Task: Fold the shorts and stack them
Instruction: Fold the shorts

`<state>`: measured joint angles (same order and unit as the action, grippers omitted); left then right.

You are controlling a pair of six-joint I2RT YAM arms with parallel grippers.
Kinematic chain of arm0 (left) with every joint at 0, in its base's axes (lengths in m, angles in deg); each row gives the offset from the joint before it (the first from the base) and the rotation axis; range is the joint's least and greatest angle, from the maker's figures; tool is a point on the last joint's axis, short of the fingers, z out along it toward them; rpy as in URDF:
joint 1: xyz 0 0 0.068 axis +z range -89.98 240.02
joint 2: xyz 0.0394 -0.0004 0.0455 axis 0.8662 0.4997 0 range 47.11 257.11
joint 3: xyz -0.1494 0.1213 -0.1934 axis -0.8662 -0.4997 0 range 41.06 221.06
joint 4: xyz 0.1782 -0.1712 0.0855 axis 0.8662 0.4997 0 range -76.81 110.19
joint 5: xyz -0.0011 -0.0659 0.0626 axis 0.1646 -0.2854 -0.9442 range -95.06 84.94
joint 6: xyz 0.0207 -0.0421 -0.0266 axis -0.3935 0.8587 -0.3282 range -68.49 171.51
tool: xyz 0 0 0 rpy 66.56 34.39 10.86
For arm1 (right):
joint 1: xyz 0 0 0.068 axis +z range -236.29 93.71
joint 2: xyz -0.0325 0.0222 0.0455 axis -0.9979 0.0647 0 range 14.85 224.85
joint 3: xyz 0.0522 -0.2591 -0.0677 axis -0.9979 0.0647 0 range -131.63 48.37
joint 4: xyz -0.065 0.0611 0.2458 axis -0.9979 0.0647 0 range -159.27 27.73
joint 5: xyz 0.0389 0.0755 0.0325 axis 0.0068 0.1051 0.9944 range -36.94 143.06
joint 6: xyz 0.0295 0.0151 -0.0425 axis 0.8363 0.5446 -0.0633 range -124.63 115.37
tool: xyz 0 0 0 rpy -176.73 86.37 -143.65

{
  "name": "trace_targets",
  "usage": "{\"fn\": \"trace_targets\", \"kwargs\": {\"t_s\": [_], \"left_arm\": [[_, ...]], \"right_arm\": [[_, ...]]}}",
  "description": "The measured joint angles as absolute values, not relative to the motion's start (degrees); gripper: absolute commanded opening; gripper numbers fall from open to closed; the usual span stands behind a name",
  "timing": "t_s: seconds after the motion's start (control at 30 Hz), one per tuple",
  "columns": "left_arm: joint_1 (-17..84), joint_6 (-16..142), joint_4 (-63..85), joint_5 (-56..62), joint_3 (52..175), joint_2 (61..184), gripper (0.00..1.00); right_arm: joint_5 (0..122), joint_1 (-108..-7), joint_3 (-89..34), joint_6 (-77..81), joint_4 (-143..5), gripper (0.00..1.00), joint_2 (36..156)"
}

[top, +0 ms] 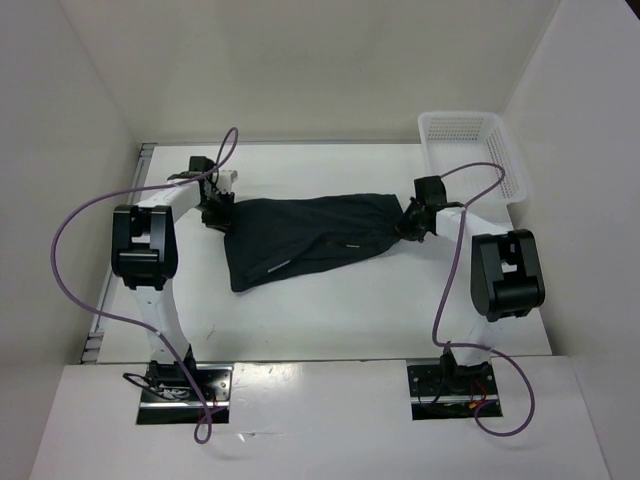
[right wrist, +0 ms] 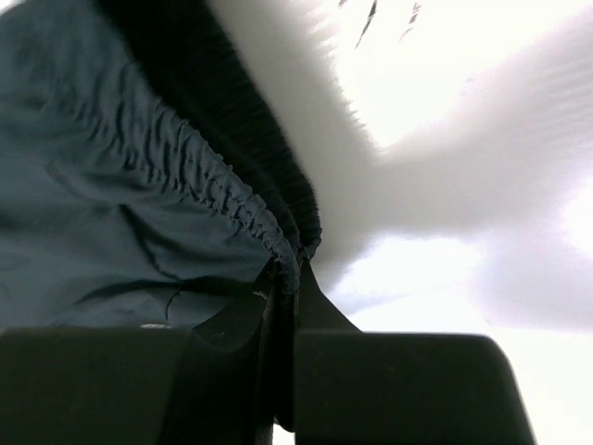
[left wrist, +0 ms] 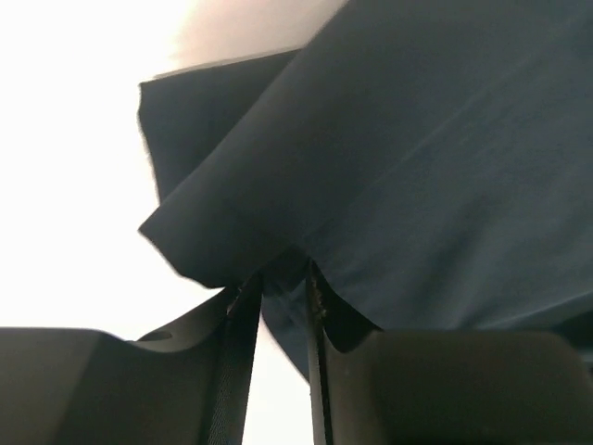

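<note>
The dark shorts (top: 310, 240) lie stretched across the middle of the table between my two grippers. My left gripper (top: 215, 212) is at their left end. In the left wrist view its jaws (left wrist: 283, 278) stand narrow, and a corner fold of the shorts (left wrist: 417, 167) is drawn in between the tips. My right gripper (top: 412, 222) is at the right end. In the right wrist view it (right wrist: 295, 264) is shut on the gathered elastic waistband (right wrist: 232, 199) of the shorts (right wrist: 111, 185).
A white mesh basket (top: 470, 150) stands at the back right corner, just behind my right arm. White walls enclose the table on the left, back and right. Purple cables (top: 70, 225) loop out from both arms.
</note>
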<state>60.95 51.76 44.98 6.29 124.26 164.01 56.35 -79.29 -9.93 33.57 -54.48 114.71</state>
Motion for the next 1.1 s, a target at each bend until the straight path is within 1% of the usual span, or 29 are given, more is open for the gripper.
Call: {"fn": "trace_targets", "kwargs": {"t_s": [0.1, 0.2, 0.3, 0.43, 0.57, 0.6, 0.63, 0.83, 0.97, 1.0, 1.03, 1.07, 1.1], "left_arm": [[59.0, 51.7, 44.9, 7.3, 124.8, 164.3, 0.29], [56.9, 51.7, 45.0, 9.2, 126.0, 165.3, 0.28], [55.7, 51.7, 45.5, 11.8, 128.2, 167.0, 0.28], [55.1, 51.8, 46.7, 14.7, 131.8, 169.4, 0.28], [54.5, 51.8, 47.7, 15.8, 134.8, 171.4, 0.28], [54.4, 51.8, 48.0, 16.1, 135.4, 171.8, 0.29], [54.3, 51.8, 48.2, 16.3, 135.8, 172.0, 0.31], [54.4, 51.8, 48.8, 17.6, 136.5, 172.6, 0.32], [55.4, 51.8, 49.1, 18.8, 136.5, 172.6, 0.4], [55.7, 52.0, 49.2, 19.1, 136.5, 172.6, 0.42], [55.9, 52.0, 49.2, 19.3, 136.5, 172.6, 0.47], [56.0, 51.9, 49.2, 19.4, 136.5, 172.6, 0.49], [56.3, 51.9, 49.2, 19.5, 136.6, 172.6, 0.52]], "right_arm": [[53.9, -78.6, -11.7, 32.0, -50.7, 0.0, 111.6], [49.0, -75.6, -16.7, 29.2, -46.9, 0.0, 109.0], [43.6, -68.6, -24.3, 26.2, -44.2, 0.0, 108.8], [39.9, -57.0, -35.1, 20.8, -42.3, 0.0, 110.3], [39.3, -47.1, -44.4, 13.8, -42.5, 0.0, 116.3], [39.4, -45.0, -46.4, 11.8, -42.5, 0.0, 118.6], [39.5, -42.9, -48.2, 9.7, -42.5, 0.0, 120.9], [40.0, -32.3, -56.5, 0.2, -40.0, 0.0, 135.0], [41.5, -29.2, -60.4, -0.9, -38.0, 0.0, 140.9], [41.6, -29.1, -61.1, -0.9, -37.7, 0.04, 141.6], [41.7, -29.1, -61.6, -0.7, -37.5, 0.09, 142.0], [41.7, -29.2, -62.0, -0.4, -37.3, 0.16, 142.2], [41.8, -29.3, -62.5, -0.1, -37.1, 0.36, 142.2]]}}
